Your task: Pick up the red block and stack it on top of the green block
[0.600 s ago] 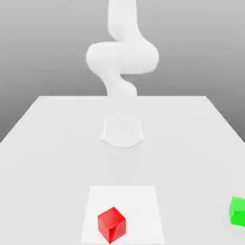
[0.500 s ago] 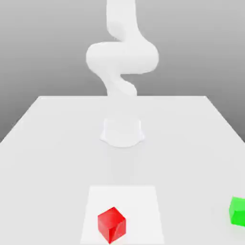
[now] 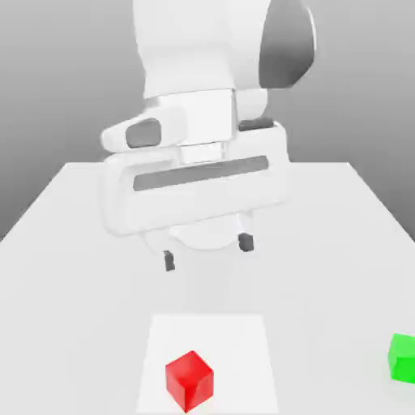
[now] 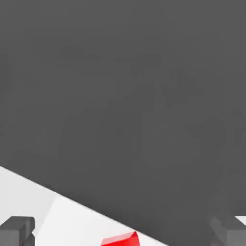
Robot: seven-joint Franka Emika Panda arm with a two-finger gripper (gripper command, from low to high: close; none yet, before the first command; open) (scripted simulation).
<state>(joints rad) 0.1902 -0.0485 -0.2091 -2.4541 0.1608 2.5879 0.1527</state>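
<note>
The red block (image 3: 190, 380) sits on a lighter white square patch (image 3: 243, 340) near the front of the table, and a corner of the red block (image 4: 120, 239) shows in the hand view. The green block (image 3: 402, 357) rests at the front edge on the exterior view's right, partly cut off. My gripper (image 3: 207, 251) hangs open above the table, behind and above the red block, its two dark fingertips (image 3: 169, 261) spread wide with nothing between them. The fingertips (image 4: 17, 230) also show at the hand view's edges.
The white table (image 3: 73, 243) stretches back to a grey background. The large white hand and arm (image 3: 203, 121) fill the upper middle of the exterior view, covering the arm's base.
The arm has swung forward and down: the hand, earlier out of sight, now hangs large in the exterior view over the table. The two blocks have not moved.
</note>
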